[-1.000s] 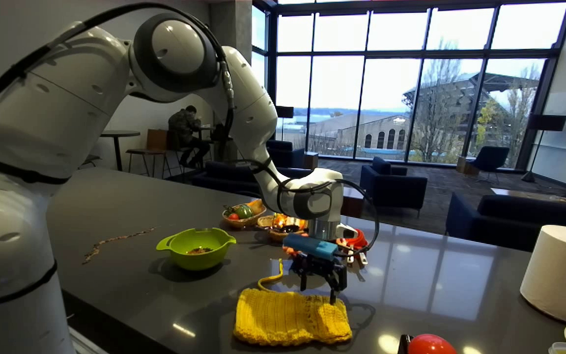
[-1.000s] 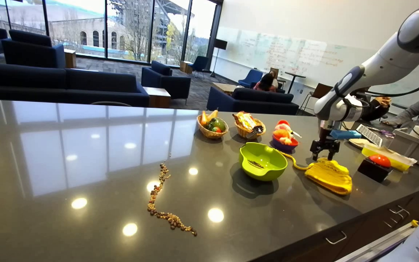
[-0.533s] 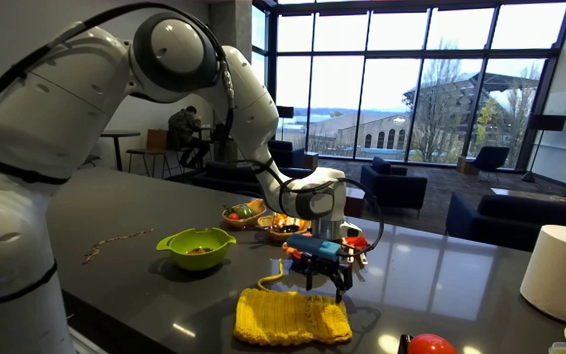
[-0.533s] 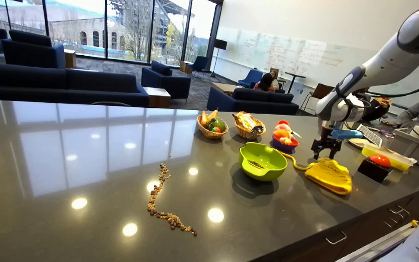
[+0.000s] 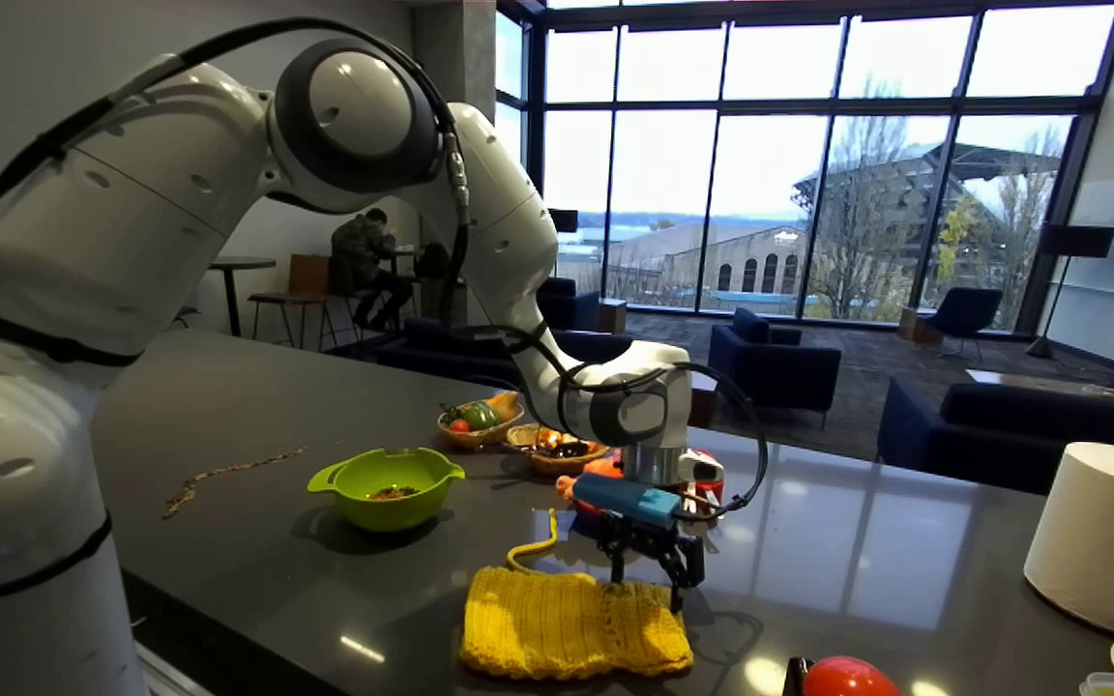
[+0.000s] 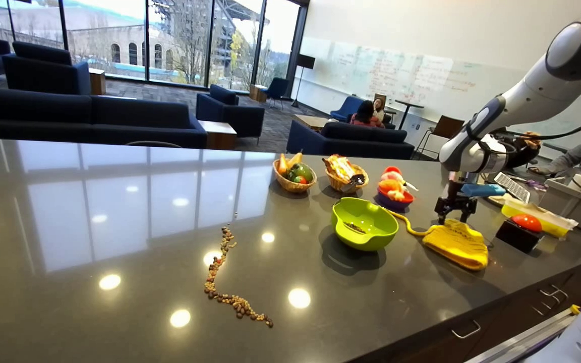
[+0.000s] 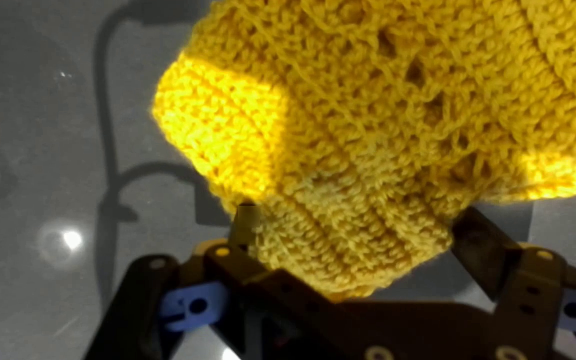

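Note:
A yellow knitted piece (image 5: pixel 562 628) with a cord (image 5: pixel 536 553) trailing from it lies on the dark counter. It shows in both exterior views and fills much of the wrist view. Over its far edge my gripper (image 5: pixel 647 588) points down with its jaws wide apart. In the wrist view one corner of the knit (image 7: pixel 348 220) lies between the two spread fingers (image 7: pixel 483 245). The fingertips are very near the wool, and whether they press on it I cannot tell. A green bowl (image 6: pixel 371 237) with small bits at its bottom stands close by.
Two wicker baskets (image 6: pixel 295 187) and a purple bowl (image 6: pixel 395 201) with plush pieces stand behind the green bowl. A red-domed black box (image 6: pixel 520 234) sits beside the knit. Paper towels (image 5: pixel 1103 541) stand at the counter's end. A trail of small nuts or beans (image 6: pixel 240 305) crosses the counter.
My gripper shifts slightly to the right in both exterior views, then comes down closer to the yellow knit. The knit and the bowls stay where they were. The jaws remain spread.

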Controlling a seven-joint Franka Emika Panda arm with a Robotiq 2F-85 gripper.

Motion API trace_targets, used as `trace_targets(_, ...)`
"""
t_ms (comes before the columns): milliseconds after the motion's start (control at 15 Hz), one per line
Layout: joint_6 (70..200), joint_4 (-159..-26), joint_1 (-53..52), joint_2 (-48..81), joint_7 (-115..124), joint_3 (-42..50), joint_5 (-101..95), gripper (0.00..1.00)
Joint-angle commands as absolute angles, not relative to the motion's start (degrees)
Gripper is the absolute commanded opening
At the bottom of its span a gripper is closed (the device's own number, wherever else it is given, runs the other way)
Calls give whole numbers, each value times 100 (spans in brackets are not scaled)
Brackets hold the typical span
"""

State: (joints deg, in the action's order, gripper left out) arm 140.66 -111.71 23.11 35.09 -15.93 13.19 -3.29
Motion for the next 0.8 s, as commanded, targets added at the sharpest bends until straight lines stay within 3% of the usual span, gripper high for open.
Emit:
trace_targets(0,14101,-10968,2492,3657,-1651,1232,-218,75)
trace_targets(133,14100,-10969,2504,3649,-1645,1227,-233,69)
trace_targets(533,14235,-11180,2393,3464,-1523,1277,-326,21)
trace_targets(733,14589,-11345,2242,3373,-1255,1404,-435,2)
